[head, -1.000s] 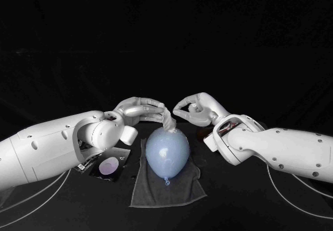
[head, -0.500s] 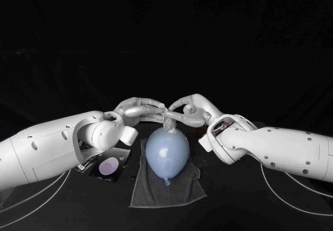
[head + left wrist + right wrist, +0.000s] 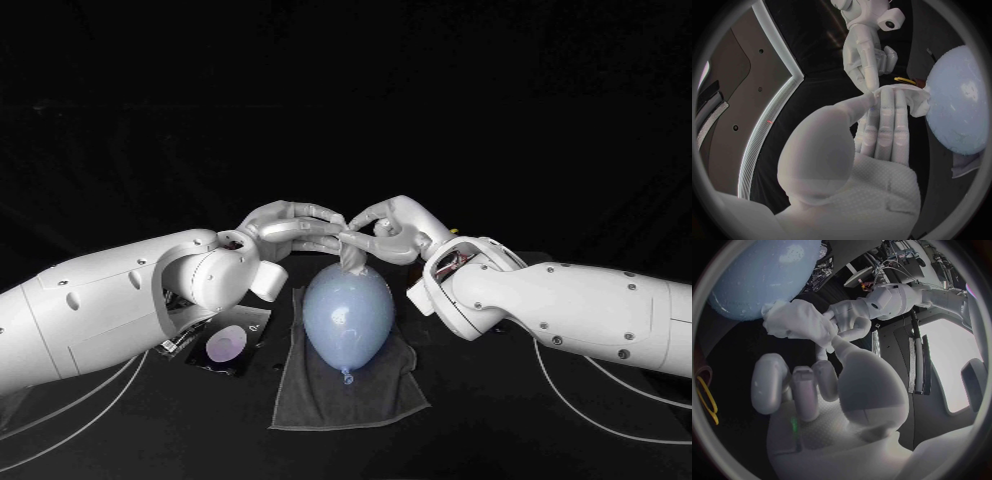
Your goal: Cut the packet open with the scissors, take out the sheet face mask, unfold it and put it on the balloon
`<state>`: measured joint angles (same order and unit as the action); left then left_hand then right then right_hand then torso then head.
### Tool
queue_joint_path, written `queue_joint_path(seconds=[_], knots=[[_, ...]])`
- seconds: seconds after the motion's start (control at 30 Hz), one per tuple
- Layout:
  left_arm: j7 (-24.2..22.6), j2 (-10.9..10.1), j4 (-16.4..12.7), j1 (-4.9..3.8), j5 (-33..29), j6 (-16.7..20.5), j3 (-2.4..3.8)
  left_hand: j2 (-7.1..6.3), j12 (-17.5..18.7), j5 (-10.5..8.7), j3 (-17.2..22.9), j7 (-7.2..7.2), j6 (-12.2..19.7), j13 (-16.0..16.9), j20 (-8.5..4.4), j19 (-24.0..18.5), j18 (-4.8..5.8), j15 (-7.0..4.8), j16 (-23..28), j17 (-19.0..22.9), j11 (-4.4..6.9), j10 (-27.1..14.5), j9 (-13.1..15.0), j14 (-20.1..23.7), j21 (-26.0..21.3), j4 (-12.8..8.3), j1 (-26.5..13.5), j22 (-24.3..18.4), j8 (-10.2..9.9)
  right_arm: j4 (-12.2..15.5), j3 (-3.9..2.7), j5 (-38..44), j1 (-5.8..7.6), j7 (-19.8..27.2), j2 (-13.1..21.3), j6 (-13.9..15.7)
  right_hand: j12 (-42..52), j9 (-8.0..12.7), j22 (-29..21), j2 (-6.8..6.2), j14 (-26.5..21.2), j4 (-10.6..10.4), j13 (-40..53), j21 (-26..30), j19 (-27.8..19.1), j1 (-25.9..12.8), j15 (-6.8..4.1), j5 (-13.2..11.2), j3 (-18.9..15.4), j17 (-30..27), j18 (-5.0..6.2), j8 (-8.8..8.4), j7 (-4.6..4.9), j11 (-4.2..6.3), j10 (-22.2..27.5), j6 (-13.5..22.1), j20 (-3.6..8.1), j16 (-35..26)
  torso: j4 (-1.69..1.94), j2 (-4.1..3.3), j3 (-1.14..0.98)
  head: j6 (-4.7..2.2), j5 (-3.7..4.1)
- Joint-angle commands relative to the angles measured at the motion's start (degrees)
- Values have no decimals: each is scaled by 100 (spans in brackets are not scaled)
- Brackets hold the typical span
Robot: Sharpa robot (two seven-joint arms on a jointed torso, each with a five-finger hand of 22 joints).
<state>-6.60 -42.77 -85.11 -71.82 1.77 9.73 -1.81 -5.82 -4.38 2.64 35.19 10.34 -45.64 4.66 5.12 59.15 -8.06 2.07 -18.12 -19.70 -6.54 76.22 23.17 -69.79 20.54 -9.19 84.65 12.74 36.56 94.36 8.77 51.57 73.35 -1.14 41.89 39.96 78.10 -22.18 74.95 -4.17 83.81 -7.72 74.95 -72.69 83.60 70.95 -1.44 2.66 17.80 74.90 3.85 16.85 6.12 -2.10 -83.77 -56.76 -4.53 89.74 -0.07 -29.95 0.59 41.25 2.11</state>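
Here, mask [image 3: 351, 262] in left hand [image 3: 293, 228]

The balloon [image 3: 348, 313] lay on the cloth [image 3: 351, 390] at the centre of the table [image 3: 490, 445], knot end nearest the robot. The packet [image 3: 227, 345] lay just left of the cloth. The left hand [image 3: 293, 228] and right hand [image 3: 392, 228] met above the balloon's far end. The sheet mask [image 3: 351, 260] hung from the left hand between them, touching the balloon.
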Motion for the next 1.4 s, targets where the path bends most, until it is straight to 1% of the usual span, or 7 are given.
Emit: queue_joint_path(seconds=[0.03,0.13,0.43,0.6,0.77,0.93,1.4], knots=[[-73,9,-15,-4,20,-89,7,36,-11,21,82,8,-37,10,2,-26,-69,-17,-18,-4,82,148,-2,19,20,-106,7,4,-16,-5,-3,86,-4,9,-3,-63,40,-15,1057,36,619,37,652,-53,30,161,-75,12,80,1510,-44,60,-34,74,-18,-109,41,26,-3,4,1,4,-3],[-74,9,-16,-4,20,-88,7,40,-8,21,89,8,-37,12,0,-41,-67,-17,-19,-24,83,151,-7,22,42,-117,-2,19,-12,-5,-3,123,-5,4,-2,-57,57,-40,1068,89,619,141,664,-95,46,375,-127,12,154,1510,-51,131,-105,136,-35,-227,84,26,-2,3,0,7,-1],[-70,6,-14,-4,21,-92,7,40,-8,21,89,8,-37,12,0,-41,-67,-17,-19,-24,83,151,-7,22,42,-117,-2,19,-12,4,-3,207,-8,5,6,75,99,-109,1094,189,619,436,698,-200,84,798,-219,13,371,1510,-73,277,-212,235,-82,-339,176,26,-4,3,-1,3,5],[-66,3,-9,-4,21,-90,7,40,-8,21,89,8,-37,12,0,-41,-67,-17,-19,-24,83,151,-7,22,42,-117,-2,19,-12,15,-3,213,-9,21,19,145,105,-139,1095,228,619,490,703,-203,86,841,-229,13,443,1510,-74,320,-208,238,-95,-313,193,26,-1,3,-2,-1,9],[-63,-2,-8,-4,22,-89,7,44,-5,21,97,7,-37,14,-2,-59,-66,-17,-20,-48,83,154,-12,24,70,-131,-14,37,-8,36,-3,201,-10,41,50,185,94,-173,1096,305,619,514,697,-211,89,836,-220,14,563,1510,-78,364,-183,221,-99,-259,197,26,-1,4,-2,-3,9],[-59,-9,-6,-4,27,-86,6,44,-5,21,97,7,-37,14,-2,-59,-66,-17,-20,-48,83,154,-12,24,70,-131,-14,37,-8,56,-3,166,-11,43,107,188,78,-194,1094,332,619,527,688,-204,86,814,-211,14,647,1510,-77,392,-168,209,-95,-226,193,26,-3,3,-1,-2,8],[-59,-22,16,-4,42,-76,6,47,-3,21,103,7,-36,15,-3,-69,-65,-18,-20,-62,83,156,-15,24,85,-139,-19,46,-6,142,-3,10,-11,120,251,97,-68,-227,1077,262,619,503,591,-144,62,638,-187,13,738,1510,-66,427,-140,182,-22,-104,175,26,-5,5,-1,9,15]])
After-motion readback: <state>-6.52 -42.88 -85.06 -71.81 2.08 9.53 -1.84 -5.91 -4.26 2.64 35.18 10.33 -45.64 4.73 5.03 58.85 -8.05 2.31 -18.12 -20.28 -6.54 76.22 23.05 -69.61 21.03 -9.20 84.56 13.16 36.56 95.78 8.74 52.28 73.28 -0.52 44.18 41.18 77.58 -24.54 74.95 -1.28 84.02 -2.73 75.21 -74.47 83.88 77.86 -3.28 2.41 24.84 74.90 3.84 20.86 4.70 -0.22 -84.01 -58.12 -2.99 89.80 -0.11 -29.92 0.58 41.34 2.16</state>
